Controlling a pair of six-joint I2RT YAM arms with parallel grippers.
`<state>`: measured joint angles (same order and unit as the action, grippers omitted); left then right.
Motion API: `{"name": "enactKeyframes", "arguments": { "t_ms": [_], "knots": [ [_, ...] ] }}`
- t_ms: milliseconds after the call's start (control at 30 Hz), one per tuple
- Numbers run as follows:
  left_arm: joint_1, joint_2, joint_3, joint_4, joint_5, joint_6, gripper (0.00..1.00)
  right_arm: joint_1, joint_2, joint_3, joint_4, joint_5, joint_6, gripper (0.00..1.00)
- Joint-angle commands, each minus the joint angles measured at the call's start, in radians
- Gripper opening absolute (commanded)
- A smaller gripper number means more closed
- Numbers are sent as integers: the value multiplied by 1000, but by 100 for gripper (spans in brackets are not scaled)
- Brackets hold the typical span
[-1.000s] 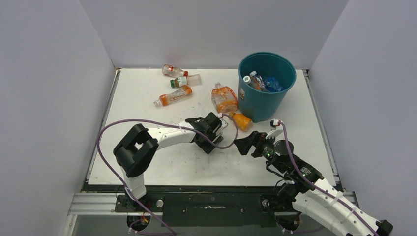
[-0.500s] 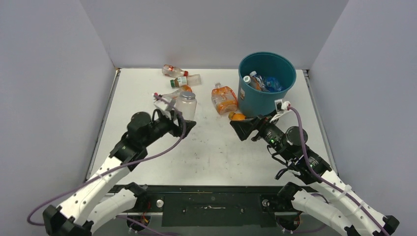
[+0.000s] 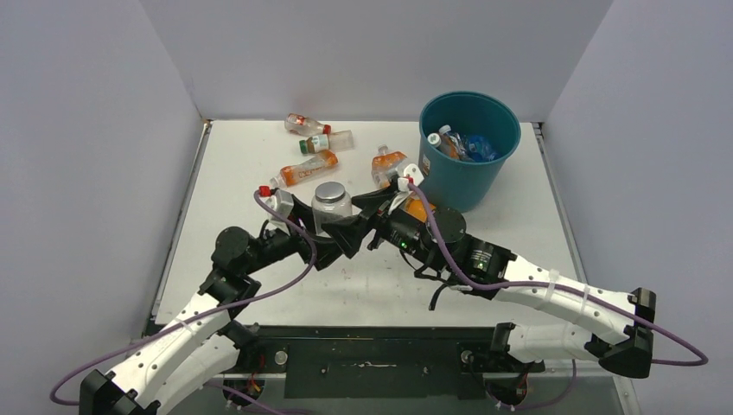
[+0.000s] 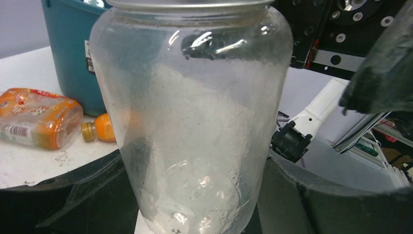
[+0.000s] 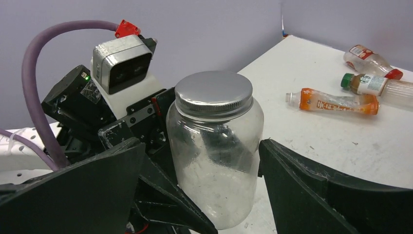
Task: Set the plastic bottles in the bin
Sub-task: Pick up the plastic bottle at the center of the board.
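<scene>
Left pincer clasps an upright clear round jar with a silver screw lid above the white desk. Right pincer gapes wide either side of it; contact unclear. Far right, the teal round plastic bin holds some clear plastic bottles; others lie left of it.

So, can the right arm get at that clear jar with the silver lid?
Probably yes: its open fingers sit either side of the jar with nothing between them, though the left fingers grip its lower half.

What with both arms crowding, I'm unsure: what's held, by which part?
Left gripper holds the silver-lidded jar by its lower body; right gripper flanks it, open.
</scene>
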<state>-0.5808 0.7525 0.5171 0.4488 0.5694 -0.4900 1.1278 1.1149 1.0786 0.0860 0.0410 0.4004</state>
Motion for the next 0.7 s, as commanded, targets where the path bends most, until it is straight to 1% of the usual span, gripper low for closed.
{"name": "enactKeyframes", "arguments": {
  "t_ms": [0,67,300,500,533,667],
  "knots": [
    [-8,-29,11,102,34,-30,36,56,5,52,46,125,-92,90],
    [-16,-32,9,99,31,-22,35,56,22,81,21,155,-91,90],
    [-51,-47,26,19,7,48,33,55,109,256,-164,212,-118,90],
    [-63,-55,31,-10,-5,74,33,47,176,389,-325,190,-128,98],
    [-63,-55,32,-11,-5,75,33,46,182,403,-348,187,-126,97],
    [-63,-53,34,-13,-3,79,32,47,194,419,-392,178,-117,91]
  ]
}}
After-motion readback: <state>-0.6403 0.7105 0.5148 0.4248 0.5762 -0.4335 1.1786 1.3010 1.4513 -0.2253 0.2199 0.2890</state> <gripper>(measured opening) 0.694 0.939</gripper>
